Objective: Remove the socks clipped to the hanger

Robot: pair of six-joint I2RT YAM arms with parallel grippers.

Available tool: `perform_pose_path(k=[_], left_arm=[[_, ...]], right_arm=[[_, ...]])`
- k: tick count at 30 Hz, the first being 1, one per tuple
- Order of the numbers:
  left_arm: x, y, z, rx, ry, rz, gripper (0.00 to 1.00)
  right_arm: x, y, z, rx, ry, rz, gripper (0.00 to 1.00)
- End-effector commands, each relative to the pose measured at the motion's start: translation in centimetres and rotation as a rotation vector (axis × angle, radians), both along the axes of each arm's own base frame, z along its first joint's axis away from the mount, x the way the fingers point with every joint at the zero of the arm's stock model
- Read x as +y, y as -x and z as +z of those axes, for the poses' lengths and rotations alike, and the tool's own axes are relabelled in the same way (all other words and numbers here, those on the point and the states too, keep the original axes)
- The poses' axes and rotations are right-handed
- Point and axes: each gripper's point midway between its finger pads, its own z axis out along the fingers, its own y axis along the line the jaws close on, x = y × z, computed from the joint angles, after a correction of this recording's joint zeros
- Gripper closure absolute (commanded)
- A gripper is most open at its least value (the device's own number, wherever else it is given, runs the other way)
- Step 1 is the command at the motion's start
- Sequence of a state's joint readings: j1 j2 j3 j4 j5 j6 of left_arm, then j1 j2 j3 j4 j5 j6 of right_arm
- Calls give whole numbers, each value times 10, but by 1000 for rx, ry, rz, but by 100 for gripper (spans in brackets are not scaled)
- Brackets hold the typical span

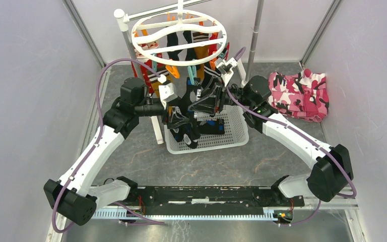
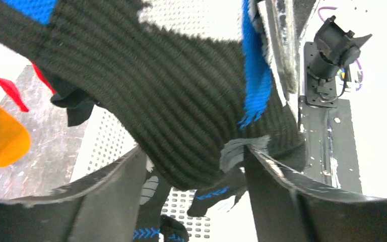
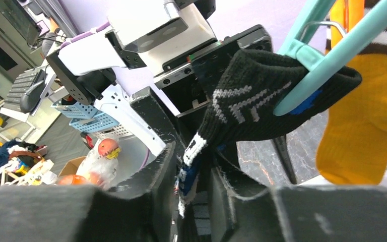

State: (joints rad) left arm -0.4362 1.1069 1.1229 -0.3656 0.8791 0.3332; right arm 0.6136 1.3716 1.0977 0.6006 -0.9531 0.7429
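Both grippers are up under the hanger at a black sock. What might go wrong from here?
1. The teal clip bites the black sock that the right gripper pinches. A hard pull may drag or tilt the hanger instead of freeing the sock.
2. The left gripper works very close to the right one above the basket, so they may collide.

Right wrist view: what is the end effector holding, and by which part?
A black sock, pinched at its lower end; its other end is in a teal clip.
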Motion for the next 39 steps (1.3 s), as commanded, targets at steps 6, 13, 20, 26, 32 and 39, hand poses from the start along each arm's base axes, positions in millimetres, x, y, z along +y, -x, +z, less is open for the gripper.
perform_pose_path(k=[6, 13, 20, 26, 32, 39], left_arm=[[-3, -1, 22, -71, 34, -16, 96], [5, -5, 21, -103, 58, 77, 98], [4, -3, 21, -75, 65, 73, 98], [4, -2, 20, -69, 65, 78, 98], [3, -3, 19, -64, 64, 82, 98], [4, -8, 10, -54, 44, 116, 97]], right_arm=[[-1, -25, 3, -69, 61, -154, 34], [-28, -76, 36, -143, 81, -540, 15], [-10, -83, 68, -150, -15, -479, 16], [-1, -85, 84, -123, -99, -457, 22], [6, -89, 82, -98, -118, -471, 26], [14, -94, 95, -76, -178, -472, 54]])
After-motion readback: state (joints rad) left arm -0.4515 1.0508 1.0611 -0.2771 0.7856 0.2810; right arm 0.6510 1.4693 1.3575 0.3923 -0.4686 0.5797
